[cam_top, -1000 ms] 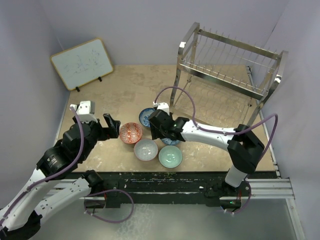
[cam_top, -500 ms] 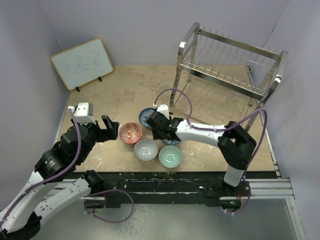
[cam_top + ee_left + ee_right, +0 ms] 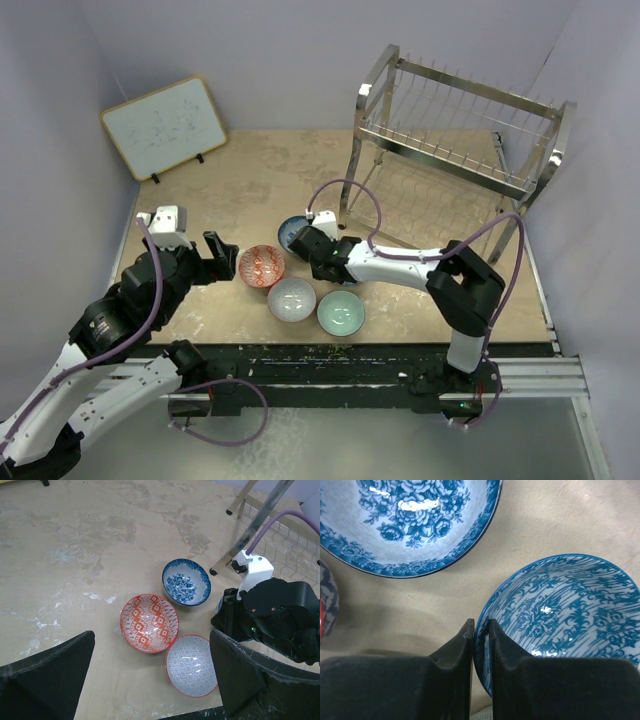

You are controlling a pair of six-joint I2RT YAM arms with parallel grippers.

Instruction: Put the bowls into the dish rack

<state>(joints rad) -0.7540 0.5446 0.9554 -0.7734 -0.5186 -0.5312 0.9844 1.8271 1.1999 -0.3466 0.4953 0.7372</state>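
We find the right pincer (image 3: 480,626) pinching the rim of the blue-and-white vine-patterned ceramic bowl (image 3: 565,615); the left pincer (image 3: 151,636) is spread. We judge the bowl rigid, glazed-slippery and brittle.

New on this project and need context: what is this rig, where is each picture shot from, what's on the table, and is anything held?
Two robot arms with two-finger grippers are bolted at the near edge of a beige table. One picture looks down from above and behind the arms. The other two come from a camera on each wrist.

Five small ceramic bowls lie on the table: a red-orange patterned bowl, a pale grey-white bowl, a mint green bowl, a blue floral bowl and a blue striped bowl. Behind them stand a tall silver wire dish rack, with no bowl visible in it, and a framed whiteboard.

The left gripper is open and empty. The right gripper pinches the blue striped bowl's rim.
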